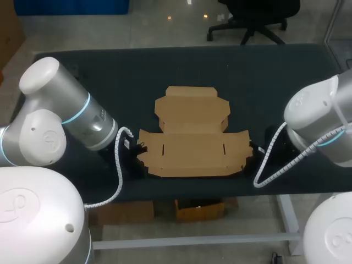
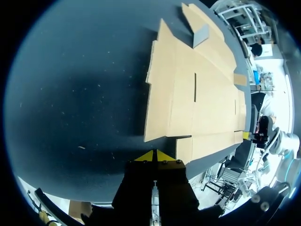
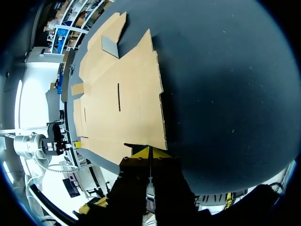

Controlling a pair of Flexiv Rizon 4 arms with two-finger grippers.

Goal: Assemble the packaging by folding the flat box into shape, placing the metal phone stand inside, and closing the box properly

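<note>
- The flat box [image 1: 192,147] lay unfolded on the dark table [image 1: 99,82], about midway between my two arms and nearer the front edge than the far one.
- It was brown cardboard, every panel down flat except the lid's small side flaps, which stood up. The long panel with two short slits sat toward me, and the flapped lid panel spread out beyond it.
- My left gripper [image 2: 154,156] was low over the table at the box's left end, its yellow tips pressed together. They weren't pinching the cardboard.
- From that wrist, a small side flap of the box lay just beside the tips, and the rest of the sheet stretched away ahead.
- My right gripper [image 3: 149,153] was down at the box's right end, its tips also pressed tight together.
- From that wrist, the near corner of the cardboard came right up to the tips. I couldn't tell whether they were touching it.
- From overhead, the two grippers faced each other across the box, one at each short end.
- A white coiled cable [image 1: 117,168] hung off my left arm.
</note>
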